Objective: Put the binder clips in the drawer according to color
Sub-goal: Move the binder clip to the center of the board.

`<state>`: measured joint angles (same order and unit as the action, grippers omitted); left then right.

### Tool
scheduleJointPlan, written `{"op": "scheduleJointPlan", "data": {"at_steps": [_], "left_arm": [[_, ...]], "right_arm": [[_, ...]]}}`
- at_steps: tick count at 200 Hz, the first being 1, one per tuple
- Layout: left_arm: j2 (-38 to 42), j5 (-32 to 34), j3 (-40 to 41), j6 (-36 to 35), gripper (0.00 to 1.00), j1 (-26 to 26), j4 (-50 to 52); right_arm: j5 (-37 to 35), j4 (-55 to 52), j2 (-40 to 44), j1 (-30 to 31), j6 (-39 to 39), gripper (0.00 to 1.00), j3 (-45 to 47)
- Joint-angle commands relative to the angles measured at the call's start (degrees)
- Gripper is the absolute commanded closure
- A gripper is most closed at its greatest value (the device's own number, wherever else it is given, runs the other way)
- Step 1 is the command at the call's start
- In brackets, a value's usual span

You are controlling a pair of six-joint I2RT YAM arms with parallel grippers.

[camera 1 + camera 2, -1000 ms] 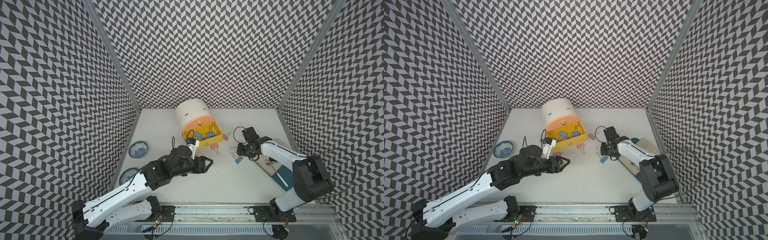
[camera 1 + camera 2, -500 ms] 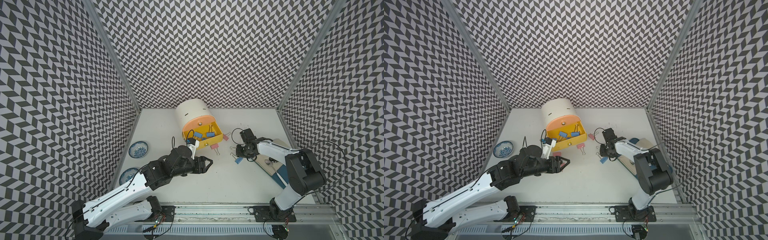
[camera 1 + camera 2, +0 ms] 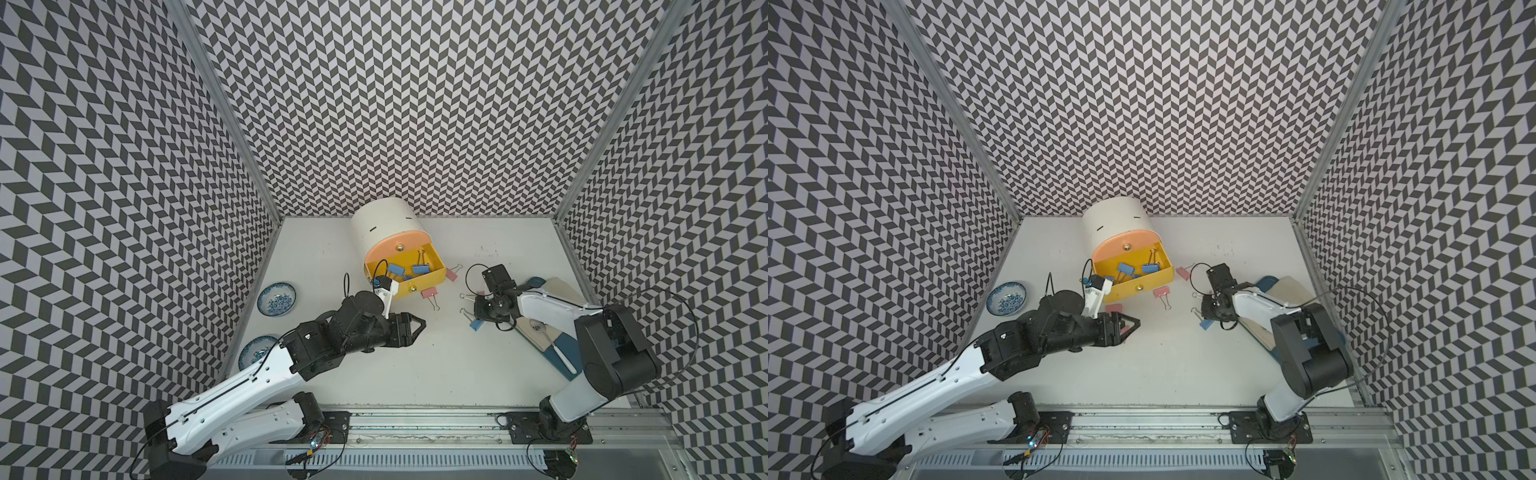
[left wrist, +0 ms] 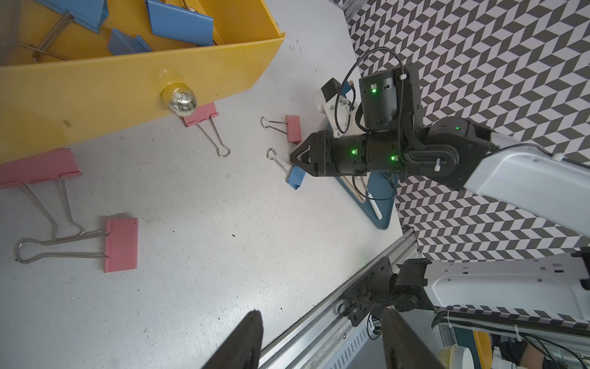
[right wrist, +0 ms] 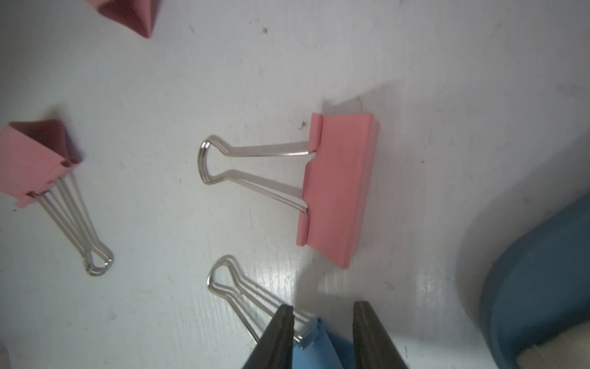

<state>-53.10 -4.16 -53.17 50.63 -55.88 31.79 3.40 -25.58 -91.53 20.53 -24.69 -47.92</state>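
Note:
The yellow drawer (image 3: 419, 280) stands pulled out of a white cabinet and holds several blue binder clips (image 3: 420, 269). Pink binder clips (image 3: 429, 293) (image 3: 451, 274) lie on the table just in front of it, and two more (image 4: 121, 244) (image 4: 38, 167) show in the left wrist view. My right gripper (image 5: 322, 311) is down at the table, its jaws closed against both sides of a blue binder clip (image 5: 319, 348) (image 3: 476, 324) that lies next to a pink clip (image 5: 338, 188). My left gripper (image 3: 417, 326) (image 4: 321, 316) hovers open in front of the drawer, holding nothing.
Two small blue-patterned bowls (image 3: 276, 299) (image 3: 255, 351) sit by the left wall. A blue board (image 3: 559, 355) with a pale wooden board and a white utensil on it lies under my right arm near the right wall. An orange drawer front (image 3: 395, 245) above the yellow one is shut.
My right gripper's jaws have narrowed around the blue clip, and the right arm's elbow has swung inward. The left arm and the other clips have stayed put.

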Motion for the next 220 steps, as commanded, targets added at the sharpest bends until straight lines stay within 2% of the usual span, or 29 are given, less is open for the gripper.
{"op": "scheduleJointPlan", "data": {"at_steps": [1, 49, 169, 198, 220], "left_arm": [[0.2, -0.1, -0.6, -0.6, 0.37, -0.3, -0.9], [0.5, -0.4, -0.1, -0.5, 0.37, -0.3, -1.3], [2.3, -0.1, 0.9, 0.3, 0.37, -0.3, -0.9], [2.6, -0.1, 1.1, 0.6, 0.37, -0.3, -1.0], [2.7, -0.1, 1.2, 0.7, 0.37, -0.4, -1.0]], "right_arm": [[0.0, -0.4, 2.3, 1.6, -1.7, 0.65, 2.1], [-0.7, -0.1, 5.1, 5.6, -4.5, 0.65, 5.6], [-1.1, -0.6, 14.8, 21.8, -18.0, 0.65, 12.0], [-1.6, -1.0, 16.7, 24.5, -20.3, 0.63, 12.7], [-2.6, -1.7, 17.4, 25.1, -20.8, 0.56, 12.7]]}}
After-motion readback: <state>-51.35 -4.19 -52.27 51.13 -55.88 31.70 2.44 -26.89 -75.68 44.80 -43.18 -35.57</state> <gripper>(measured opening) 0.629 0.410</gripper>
